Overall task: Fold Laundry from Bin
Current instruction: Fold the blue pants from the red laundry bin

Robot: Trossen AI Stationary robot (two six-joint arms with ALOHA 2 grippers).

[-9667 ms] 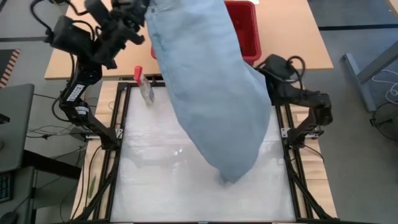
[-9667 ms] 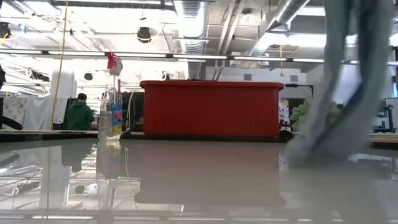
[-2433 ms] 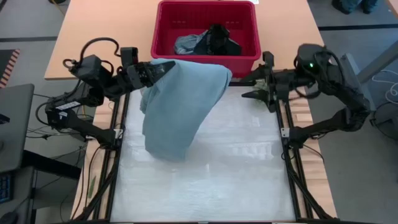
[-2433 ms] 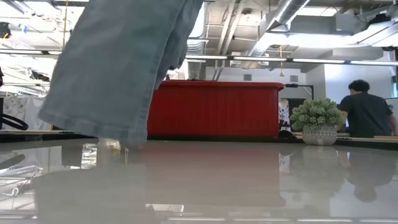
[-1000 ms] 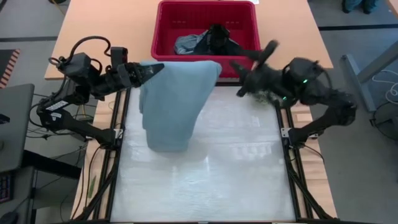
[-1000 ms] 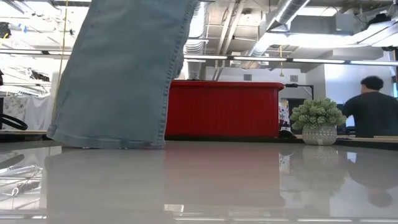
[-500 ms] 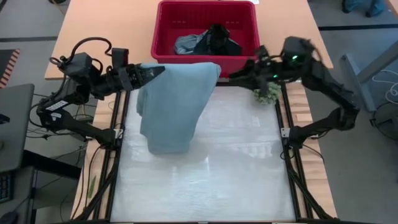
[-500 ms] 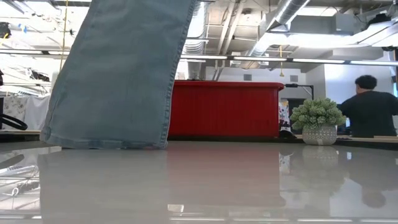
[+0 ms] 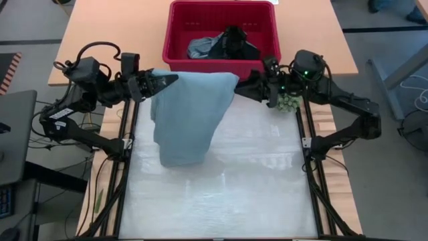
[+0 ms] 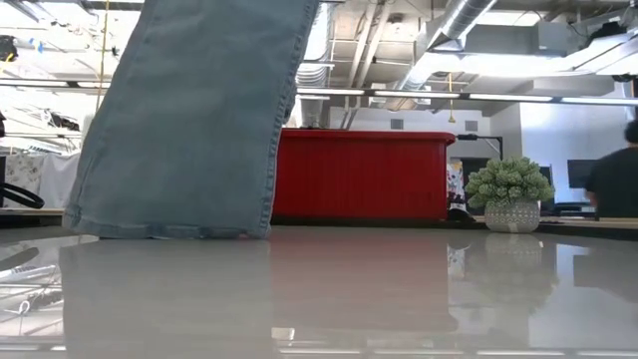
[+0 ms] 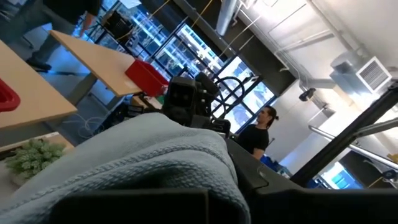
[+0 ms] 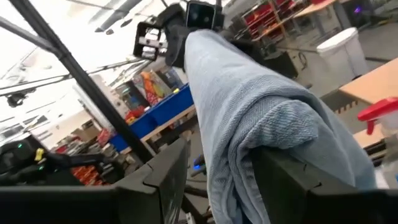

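Barely started: left gripper clamps the light blue cloth garment, right gripper fingers straddle its other corner, bright red plastic bin holds more laundry.

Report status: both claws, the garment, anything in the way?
Left claw shut on light blue garment. Right claw open around its other corner. Hem on table. Green potted plant beside right arm.

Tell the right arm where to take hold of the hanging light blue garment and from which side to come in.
Grip the free top corner of the light blue garment, at the bin side, opposite the left gripper pinching the other corner. Come in level from the right: the right gripper already has its fingers open around that bunched edge.
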